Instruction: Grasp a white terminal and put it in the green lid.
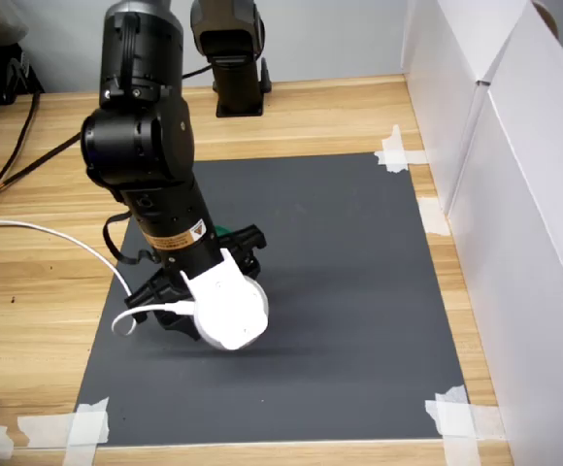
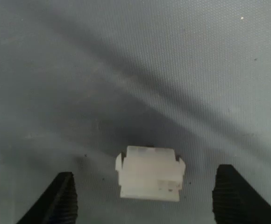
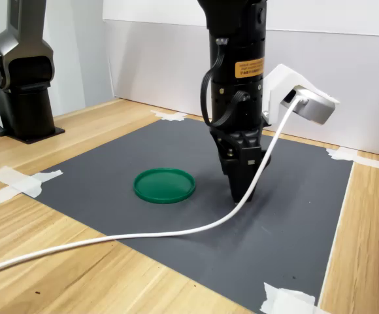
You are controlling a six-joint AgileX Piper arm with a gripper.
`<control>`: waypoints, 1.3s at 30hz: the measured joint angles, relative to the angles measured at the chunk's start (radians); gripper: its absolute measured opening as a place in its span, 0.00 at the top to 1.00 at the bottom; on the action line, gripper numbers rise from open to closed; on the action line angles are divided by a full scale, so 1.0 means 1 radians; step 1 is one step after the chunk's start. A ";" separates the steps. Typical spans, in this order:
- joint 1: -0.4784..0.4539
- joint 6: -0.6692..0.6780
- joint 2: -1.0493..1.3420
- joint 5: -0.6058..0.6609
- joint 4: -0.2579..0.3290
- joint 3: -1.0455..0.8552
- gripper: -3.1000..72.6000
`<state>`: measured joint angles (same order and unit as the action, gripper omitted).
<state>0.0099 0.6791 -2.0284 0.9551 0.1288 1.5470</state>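
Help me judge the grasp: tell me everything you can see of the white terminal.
The white terminal shows only in the wrist view. It is a small, blocky piece of white, slightly translucent plastic, with stepped layers and small tabs sticking out at its upper corners. It lies on the dark grey mat, between the two black fingers of the open gripper, with a clear gap to each. Nothing but the mat touches it. In both exterior views the arm hides it.

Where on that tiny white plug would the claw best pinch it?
Probably across its two short ends, coming straight down. In the wrist view the white terminal lies flat on the grey mat, with the open gripper already straddling those ends.
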 joint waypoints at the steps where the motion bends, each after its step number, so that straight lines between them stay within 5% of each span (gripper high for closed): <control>1: 0.000 0.000 0.000 -0.003 0.000 0.000 0.03; 19: 0.000 0.000 -0.023 -0.009 0.000 0.000 0.06; 24: 0.000 0.000 -0.024 -0.009 0.000 0.000 0.20; 30: 0.000 -0.008 -0.024 -0.009 0.000 0.000 0.56; 39: 0.000 0.000 0.003 0.011 -0.001 0.000 0.55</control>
<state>0.0099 0.6793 -2.0253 0.9661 0.1279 1.5470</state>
